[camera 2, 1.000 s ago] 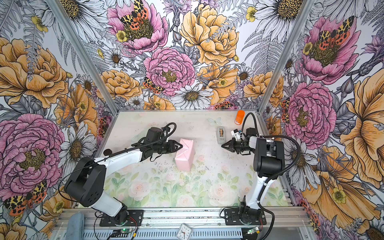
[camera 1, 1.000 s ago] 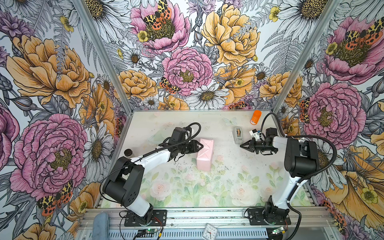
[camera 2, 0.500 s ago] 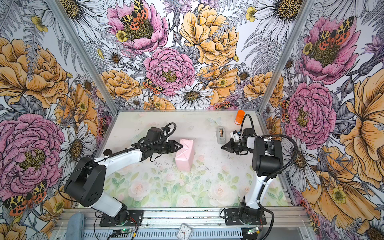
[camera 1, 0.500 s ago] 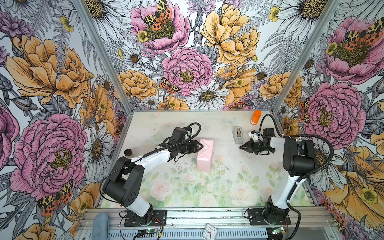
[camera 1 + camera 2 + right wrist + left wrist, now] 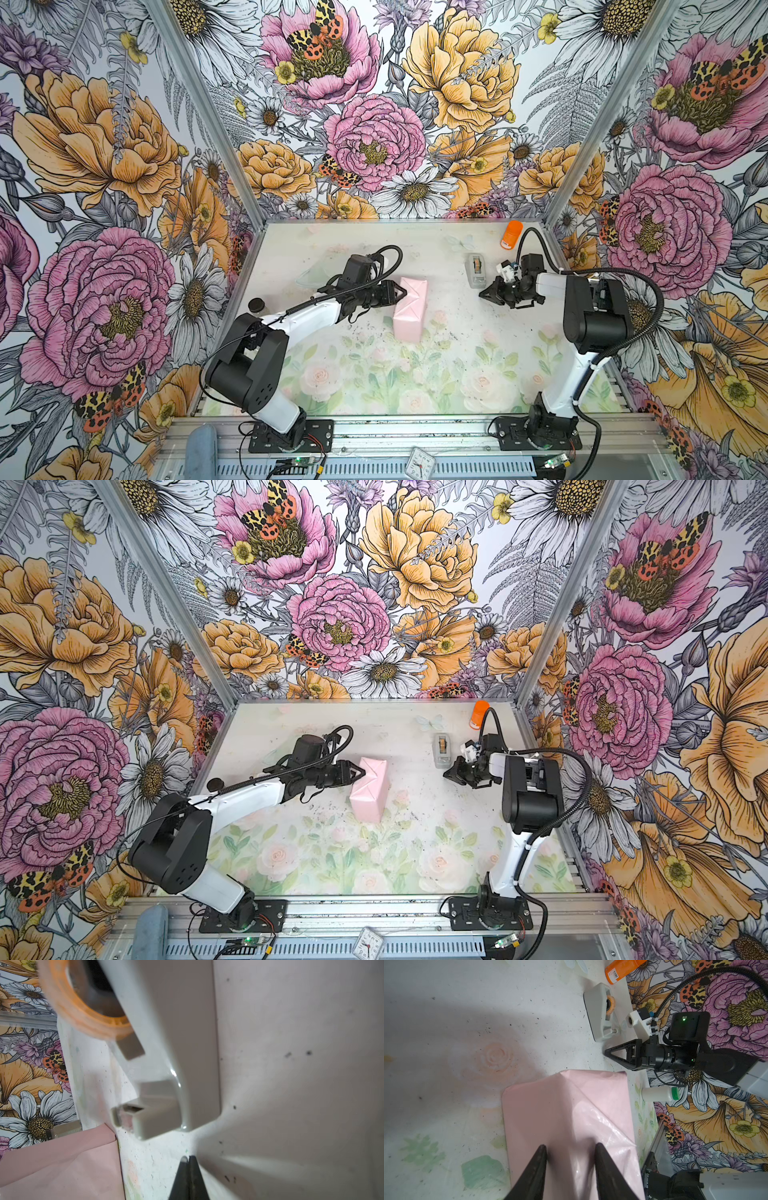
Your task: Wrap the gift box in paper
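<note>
The paper (image 5: pixel 411 309) (image 5: pixel 370 789), pale pink side out, is folded into a long package on the table, with diagonal creases at its far end. The gift box is hidden inside it. My left gripper (image 5: pixel 402 292) (image 5: pixel 360 772) is at the package's far left corner. In the left wrist view its jaws (image 5: pixel 571 1146) stand apart, with both tips resting on the paper (image 5: pixel 566 1109). My right gripper (image 5: pixel 482 294) (image 5: pixel 445 774) (image 5: pixel 188 1157) is shut, low over the table just in front of the grey tape dispenser (image 5: pixel 477 270) (image 5: pixel 176 1043), with nothing seen between its fingers.
An orange bottle (image 5: pixel 512 235) (image 5: pixel 478 715) lies at the back right, behind the tape dispenser (image 5: pixel 441 750). A white bottle with a green cap (image 5: pixel 658 1094) lies by the right wall. A small black disc (image 5: pixel 256 305) sits at the table's left edge.
The right arm's elbow has shifted slightly to the left while its shut gripper stays by the dispenser. The left arm and the package have not moved.
</note>
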